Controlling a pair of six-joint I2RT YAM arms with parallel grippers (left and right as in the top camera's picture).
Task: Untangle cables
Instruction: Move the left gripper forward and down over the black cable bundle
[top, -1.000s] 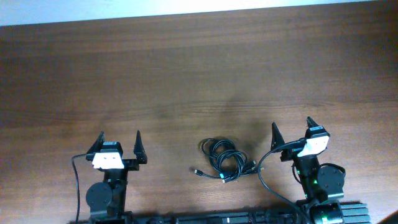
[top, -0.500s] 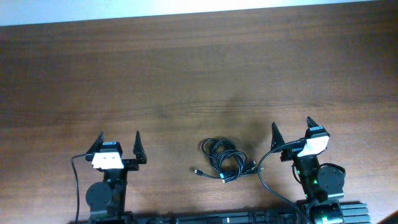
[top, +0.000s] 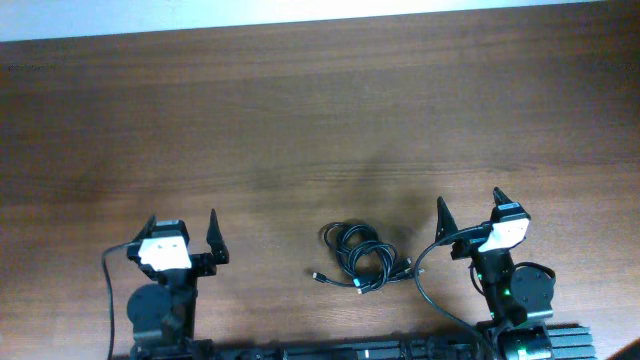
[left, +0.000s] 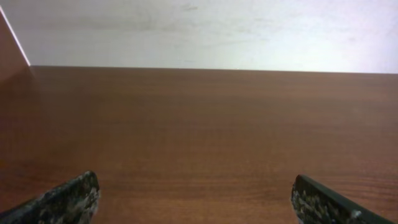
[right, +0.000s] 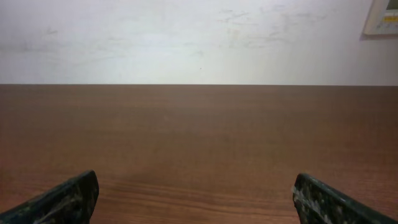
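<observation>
- Overhead view: a brown wooden tabletop (top: 300, 120) fills the frame. A small bunch of thin black cables (top: 360, 256) lies near the 6 o'clock edge, coiled in overlapping loops. Small plug ends poke out at the bunch's 8 o'clock and 3 o'clock sides.
- The left pincer (top: 182, 218), at 7 o'clock, has shifted slightly toward 9 o'clock in the last half second, so it is now farther from the bunch. It is released, spread wide with nothing between its tips.
- The right pincer (top: 469, 198), at 5 o'clock, has not moved. It is also released and empty, near the bunch's 3 o'clock side but apart from it.
- Judgement: untangling has not begun. The left arm's small shift looks like a first stir, not a reach for the cables.
- Each wrist view shows only its own dark fingertips (left: 68, 199) (right: 68, 198), bare wood and a pale wall (left: 199, 31). Neither shows any cable. Only the overhead view shows the tangle and where both arms stand around it.
</observation>
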